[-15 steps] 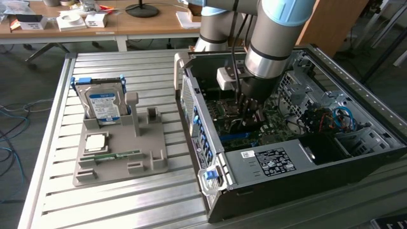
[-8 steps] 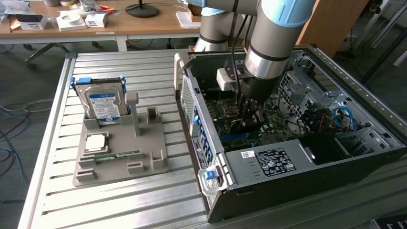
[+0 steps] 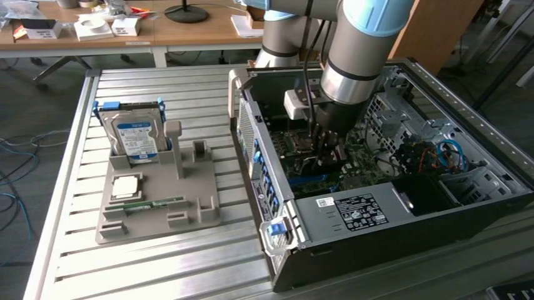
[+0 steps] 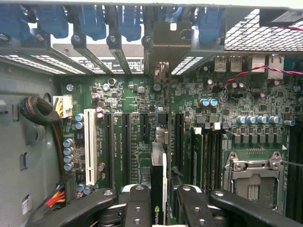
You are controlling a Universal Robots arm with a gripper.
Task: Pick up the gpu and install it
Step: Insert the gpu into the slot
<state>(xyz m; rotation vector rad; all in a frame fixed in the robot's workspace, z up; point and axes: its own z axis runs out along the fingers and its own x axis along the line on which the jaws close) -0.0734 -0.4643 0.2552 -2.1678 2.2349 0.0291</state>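
The gpu (image 4: pixel 158 185) is seen edge-on in the wrist view as a thin dark card running between my fingers. Its silvery end bracket (image 4: pixel 166 41) stands at the case's rear slot openings. My gripper (image 4: pixel 163 210) is shut on the card, with one black finger (image 4: pixel 137 208) on each side of it. The card stands upright over the long black slots of the green motherboard (image 4: pixel 128 132). In the exterior view my gripper (image 3: pixel 324 149) reaches down inside the open computer case (image 3: pixel 376 212), low over the motherboard, and the arm hides most of the card.
A grey parts holder (image 3: pixel 159 212) sits at the exterior view's left with a hard drive (image 3: pixel 134 134), a processor chip (image 3: pixel 125 186) and a memory stick (image 3: pixel 154 204). Inside the case are a white slot (image 4: pixel 90 146), a processor socket (image 4: pixel 253 175) and cable bundles (image 4: pixel 57 196).
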